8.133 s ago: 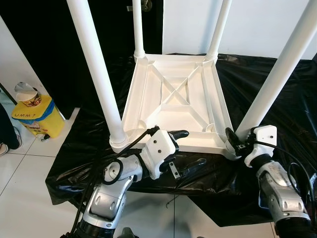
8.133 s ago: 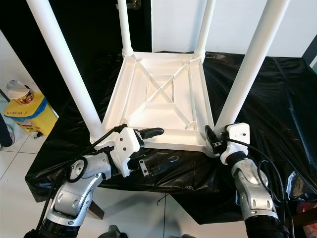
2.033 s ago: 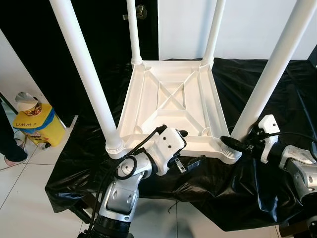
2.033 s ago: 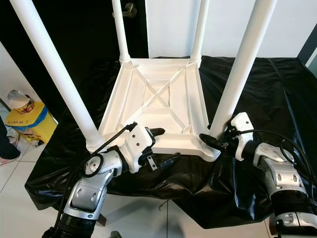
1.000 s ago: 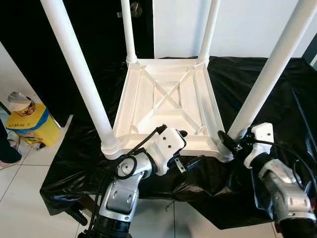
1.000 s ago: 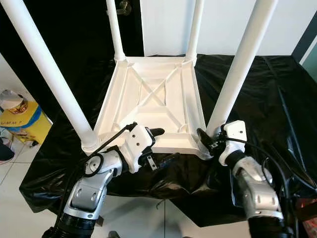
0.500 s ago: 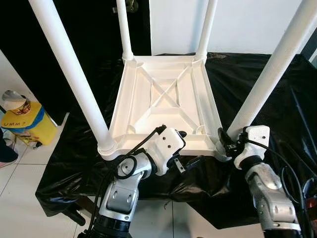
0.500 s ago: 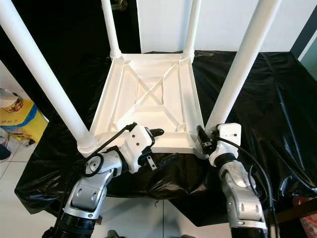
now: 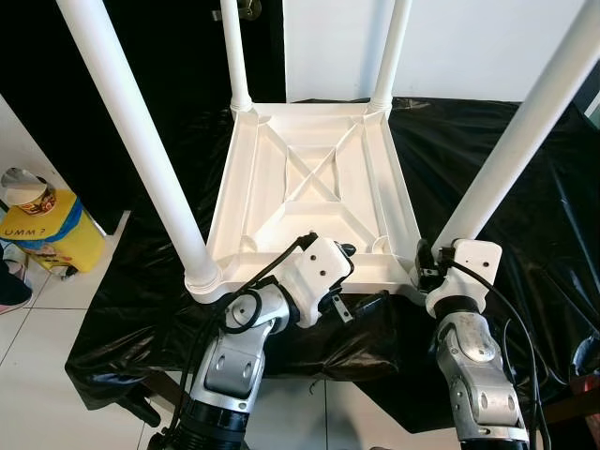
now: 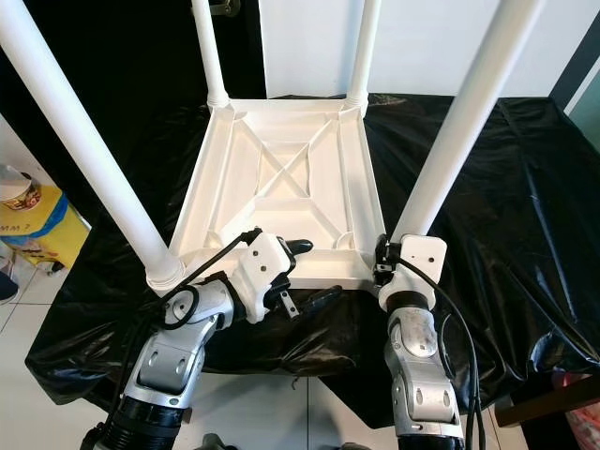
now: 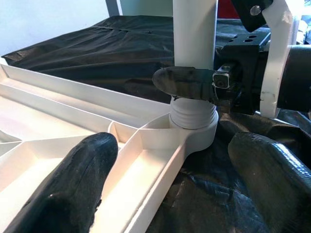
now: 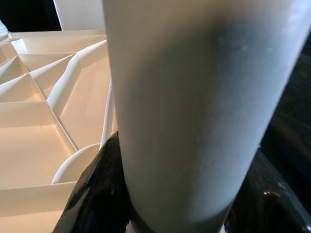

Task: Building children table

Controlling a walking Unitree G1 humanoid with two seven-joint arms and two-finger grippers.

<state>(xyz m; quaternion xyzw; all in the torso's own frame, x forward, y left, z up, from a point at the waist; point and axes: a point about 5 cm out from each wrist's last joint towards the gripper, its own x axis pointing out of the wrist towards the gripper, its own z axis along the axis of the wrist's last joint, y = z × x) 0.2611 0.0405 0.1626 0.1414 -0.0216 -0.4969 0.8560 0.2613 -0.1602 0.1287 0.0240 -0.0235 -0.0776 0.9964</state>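
Four white tubular legs stand up from one white plastic children's table (image 9: 314, 183), which lies upside down, its ribbed underside with a cross brace facing up, on a black plastic sheet (image 9: 525, 178) spread over a raised surface. Right gripper (image 9: 427, 265): at the near right corner of the table, its two black fingers (image 12: 95, 194) clasped around the base of the near right leg (image 9: 511, 155), one on each side, just above the ribbed collar where the leg enters its corner socket; the white wrist housing sits just outside that corner. Left gripper (image 9: 359, 277): at the table's near edge, between the two near legs, fingers spread apart; one finger (image 11: 68, 184) rests over the near rim on the inner side of the tabletop, the other (image 11: 272, 174) lies below and outside the rim against the black sheet, so the rim runs between them; whether they press on it cannot be told. Near left leg (image 9: 141, 150): well apart from the left gripper, at the corner on its outer side. Two far legs: beyond both grippers, at the far corners. One yellow container (image 9: 42, 239) with a paper cup (image 9: 26, 190) on top stands on the white tiled floor (image 9: 37, 375), well to the outer side of the left arm.
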